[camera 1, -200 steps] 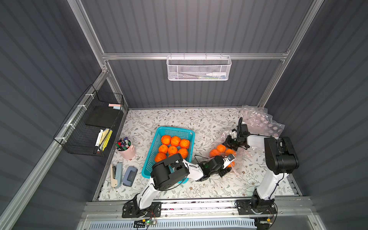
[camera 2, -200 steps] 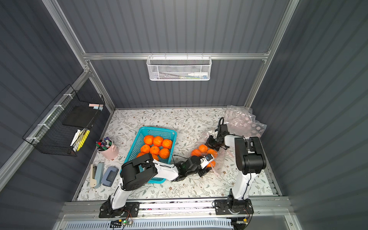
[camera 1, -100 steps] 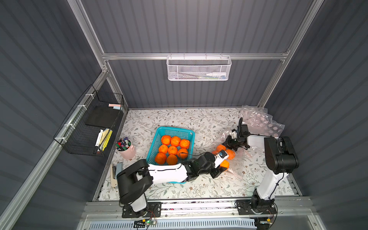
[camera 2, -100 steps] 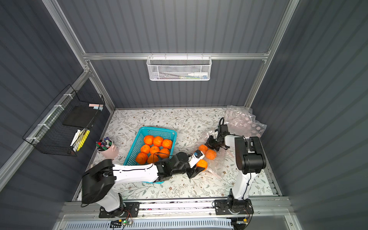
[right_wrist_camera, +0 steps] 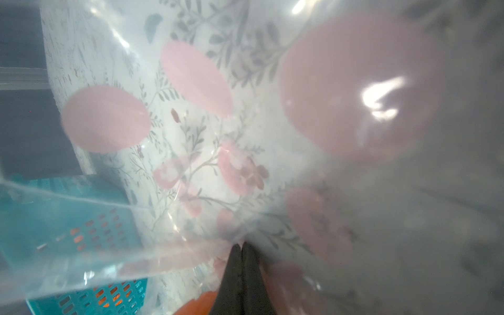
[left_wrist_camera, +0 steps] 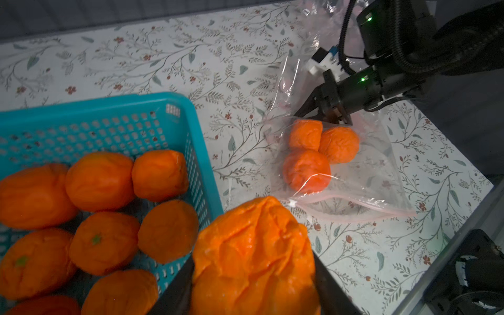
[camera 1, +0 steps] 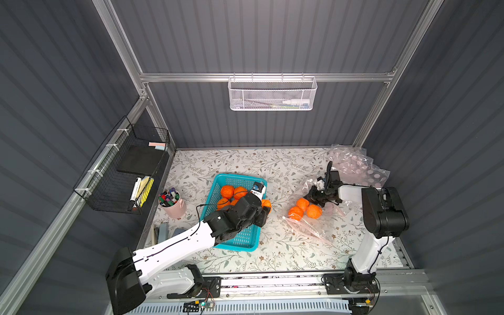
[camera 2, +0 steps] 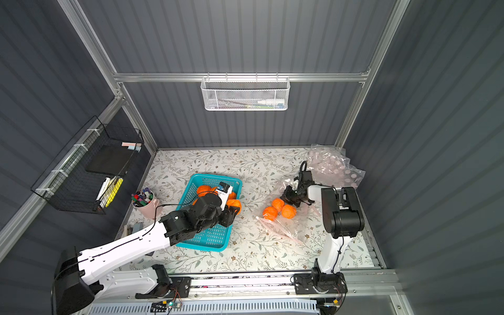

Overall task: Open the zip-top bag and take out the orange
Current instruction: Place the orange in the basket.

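Black fingers [left_wrist_camera: 177,294] of the left gripper [left_wrist_camera: 253,272] clamp a round, crinkle-skinned orange [left_wrist_camera: 253,245] from both sides, and the fruit fills the gap between them. Reading a top view as a dial, this orange hangs at the three o'clock rim of a teal perforated plastic basket [camera 1: 234,246]. The basket lies near the middle of the floral-patterned table [camera 1: 272,163], with more loose oranges [left_wrist_camera: 101,180] heaped inside it.

Toward three o'clock from the basket, and apart from it, lies the clear zip-top bag [camera 1: 321,226] with a pink zip strip, its zip edge turned toward seven o'clock. Three bagged oranges [camera 1: 302,203] sit inside, touching one another. The right gripper [camera 1: 312,196] meets the bag from its two o'clock side, just beside those three. In the right wrist view its jaws are pressed together with the bag's film bunched at their tips.

Farther out, a crumpled sheet of clear plastic with pink dots [camera 1: 354,166] fills the table's two o'clock corner. A pink cup of markers [camera 1: 173,207] stands at nine o'clock of the basket. A black wire rack [camera 1: 122,169] hangs on the nine o'clock wall, and a white mesh tray [camera 1: 272,94] on the twelve o'clock wall
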`<state>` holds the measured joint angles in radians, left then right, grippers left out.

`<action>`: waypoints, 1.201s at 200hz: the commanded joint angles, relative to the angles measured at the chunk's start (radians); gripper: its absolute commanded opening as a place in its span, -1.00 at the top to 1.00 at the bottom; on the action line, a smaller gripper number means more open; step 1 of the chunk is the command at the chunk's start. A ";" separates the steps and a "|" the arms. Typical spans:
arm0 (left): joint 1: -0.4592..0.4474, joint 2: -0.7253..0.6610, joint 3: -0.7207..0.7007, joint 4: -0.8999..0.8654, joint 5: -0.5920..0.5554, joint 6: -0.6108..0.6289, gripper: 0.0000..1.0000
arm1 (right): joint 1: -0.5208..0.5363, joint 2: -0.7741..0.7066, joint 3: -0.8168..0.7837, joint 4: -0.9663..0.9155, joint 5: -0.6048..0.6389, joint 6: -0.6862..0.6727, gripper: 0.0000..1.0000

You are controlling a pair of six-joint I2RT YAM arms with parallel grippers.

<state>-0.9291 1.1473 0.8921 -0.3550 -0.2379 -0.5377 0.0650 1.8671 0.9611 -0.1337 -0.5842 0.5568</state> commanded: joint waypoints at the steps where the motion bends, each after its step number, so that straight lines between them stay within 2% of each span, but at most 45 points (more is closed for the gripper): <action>1: 0.026 -0.031 -0.047 -0.112 -0.008 -0.137 0.00 | 0.001 0.034 -0.010 -0.049 0.021 -0.012 0.95; 43: 0.090 -0.029 -0.119 -0.106 0.061 -0.247 0.03 | -0.001 0.038 -0.010 -0.050 0.015 -0.015 0.95; 63: 0.142 -0.041 -0.173 -0.027 0.147 -0.276 0.06 | -0.001 0.040 -0.010 -0.049 0.014 -0.014 0.95; 87: 0.172 -0.022 -0.214 0.032 0.210 -0.318 -0.05 | -0.001 0.041 -0.008 -0.051 0.013 -0.015 0.94; 112: 0.179 -0.011 -0.253 0.090 0.247 -0.363 -0.05 | 0.000 0.041 -0.007 -0.053 0.012 -0.014 0.95; 141: 0.182 0.022 -0.269 0.125 0.242 -0.379 -0.09 | 0.000 0.044 -0.006 -0.053 0.011 -0.013 0.95; 196: 0.185 0.085 -0.277 0.164 0.119 -0.374 -0.22 | 0.001 0.043 -0.006 -0.056 0.011 -0.015 0.95; 240: 0.185 0.140 -0.261 0.191 0.094 -0.348 -0.42 | -0.001 0.047 -0.004 -0.055 0.011 -0.013 0.95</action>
<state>-0.7471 1.2583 0.6254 -0.1829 -0.1013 -0.9066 0.0643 1.8732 0.9611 -0.1303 -0.6025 0.5522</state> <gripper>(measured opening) 0.688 0.047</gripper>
